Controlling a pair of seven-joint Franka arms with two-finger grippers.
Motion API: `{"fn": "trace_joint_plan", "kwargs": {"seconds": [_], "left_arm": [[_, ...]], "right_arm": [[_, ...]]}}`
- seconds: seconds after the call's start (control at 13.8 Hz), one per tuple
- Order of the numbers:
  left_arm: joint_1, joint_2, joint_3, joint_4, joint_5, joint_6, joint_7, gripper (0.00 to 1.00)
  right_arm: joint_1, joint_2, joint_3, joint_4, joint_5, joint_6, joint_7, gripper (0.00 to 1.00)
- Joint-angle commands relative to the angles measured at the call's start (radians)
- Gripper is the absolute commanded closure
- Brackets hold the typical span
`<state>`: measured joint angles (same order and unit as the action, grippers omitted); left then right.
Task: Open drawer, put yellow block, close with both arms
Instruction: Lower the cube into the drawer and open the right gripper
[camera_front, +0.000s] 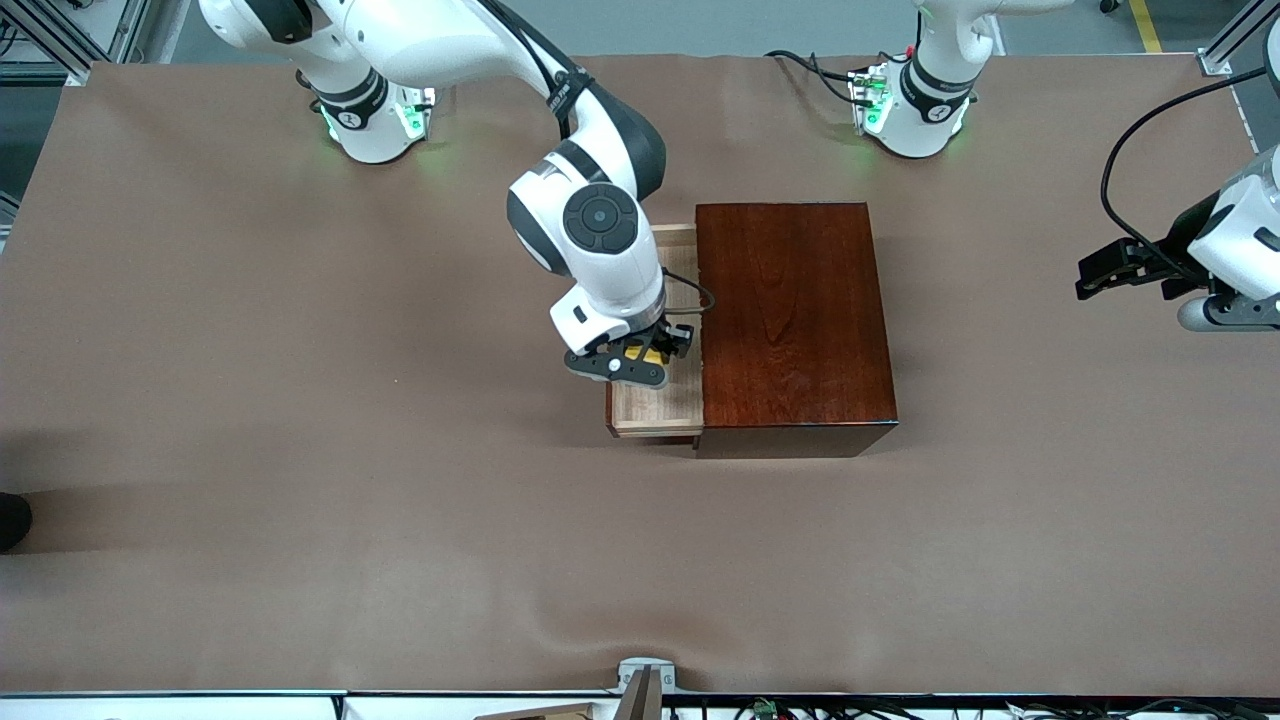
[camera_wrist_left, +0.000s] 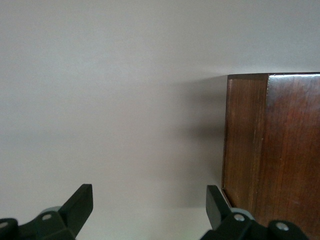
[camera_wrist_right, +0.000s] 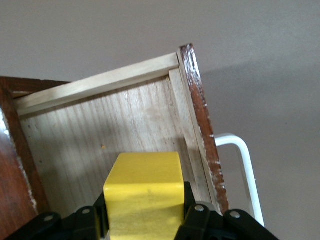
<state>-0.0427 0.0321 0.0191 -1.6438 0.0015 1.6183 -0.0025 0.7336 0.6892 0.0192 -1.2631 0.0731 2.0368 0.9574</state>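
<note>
Placing step: right gripper (camera_front: 640, 362) pinches block (camera_wrist_right: 143, 192) over open drawer (camera_front: 655, 410). Next: lower, release. Left gripper (camera_wrist_left: 150, 210) spread, waits beside box (camera_front: 792, 312).

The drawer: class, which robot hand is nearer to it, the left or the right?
Right. The right hand is over the open drawer, shut on the yellow block. The left hand waits open, up by the left arm's end of the table, well clear of the wooden box.

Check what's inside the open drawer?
Bare pale wood floor in the drawer; the yellow block hangs over it, gripped by the right tool, which covers part of the floor.
</note>
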Motion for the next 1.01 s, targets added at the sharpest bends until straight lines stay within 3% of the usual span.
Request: {"fn": "trace_joint_plan", "kwargs": {"seconds": [0.0, 0.58, 0.65, 0.8, 0.87, 0.94], "left_arm": [[-0.003, 0.003, -0.001, 0.013, 0.008, -0.015, 0.010, 0.00], [-0.002, 0.003, -0.001, 0.013, 0.008, -0.015, 0.010, 0.00], [-0.002, 0.003, -0.001, 0.013, 0.008, -0.015, 0.012, 0.00], [-0.002, 0.003, -0.001, 0.013, 0.008, -0.015, 0.012, 0.00], [-0.002, 0.003, -0.001, 0.015, 0.008, -0.015, 0.010, 0.00], [-0.002, 0.005, -0.001, 0.015, 0.008, -0.015, 0.010, 0.00]], "right_arm": [[-0.010, 0.022, 0.012, 0.030, -0.015, 0.003, -0.014, 1.00], [-0.003, 0.038, 0.012, 0.030, -0.015, 0.023, -0.063, 1.00], [-0.005, 0.041, 0.013, 0.030, -0.015, 0.023, -0.063, 0.91], [-0.007, 0.041, 0.013, 0.030, -0.015, 0.023, -0.065, 0.84], [-0.008, 0.041, 0.013, 0.030, -0.015, 0.023, -0.065, 0.75], [-0.010, 0.041, 0.013, 0.030, -0.015, 0.023, -0.060, 0.57]]}}
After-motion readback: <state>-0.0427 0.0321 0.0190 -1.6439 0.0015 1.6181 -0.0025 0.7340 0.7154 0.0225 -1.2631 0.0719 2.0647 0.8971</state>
